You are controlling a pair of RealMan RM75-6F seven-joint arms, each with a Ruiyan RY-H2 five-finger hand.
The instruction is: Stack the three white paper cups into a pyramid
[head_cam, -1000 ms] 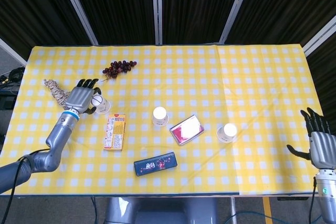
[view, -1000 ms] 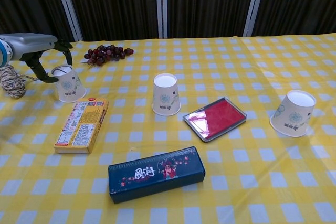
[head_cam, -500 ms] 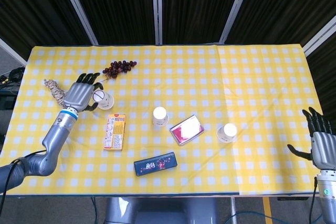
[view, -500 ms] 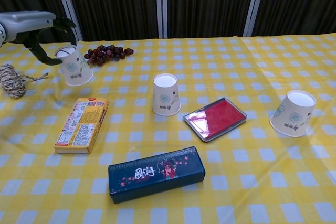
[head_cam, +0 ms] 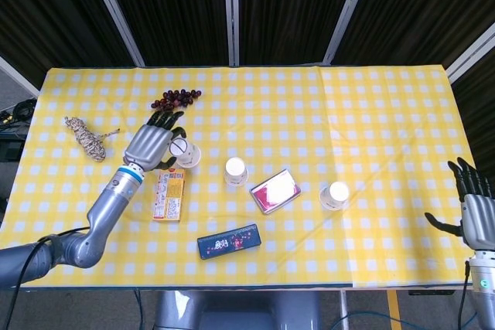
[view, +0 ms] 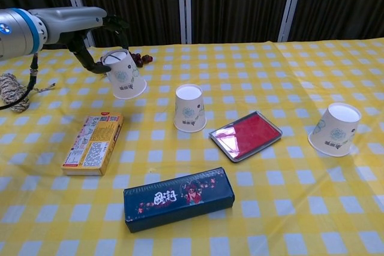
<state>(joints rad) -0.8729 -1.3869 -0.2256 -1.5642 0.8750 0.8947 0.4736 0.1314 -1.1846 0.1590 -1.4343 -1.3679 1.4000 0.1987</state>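
My left hand (head_cam: 152,144) (view: 90,31) holds an upside-down white paper cup (head_cam: 186,151) (view: 124,75) tilted in the air, above the table left of centre. A second cup (head_cam: 235,170) (view: 189,108) stands upside down near the table's middle. The third cup (head_cam: 335,195) (view: 335,129) sits inverted and slightly tilted on the right. My right hand (head_cam: 476,210) hangs open off the table's right front corner, holding nothing; the chest view does not show it.
An orange snack box (head_cam: 169,194) (view: 93,142) lies below the held cup. A dark blue box (head_cam: 228,240) (view: 179,198) lies in front, a red tray (head_cam: 275,190) (view: 246,134) beside the middle cup. Grapes (head_cam: 175,99) and a twine ball (head_cam: 85,135) (view: 12,92) sit at the back left.
My left hand has lifted the cup off the table and carried it to the right, toward the middle cup. The right hand has barely moved.
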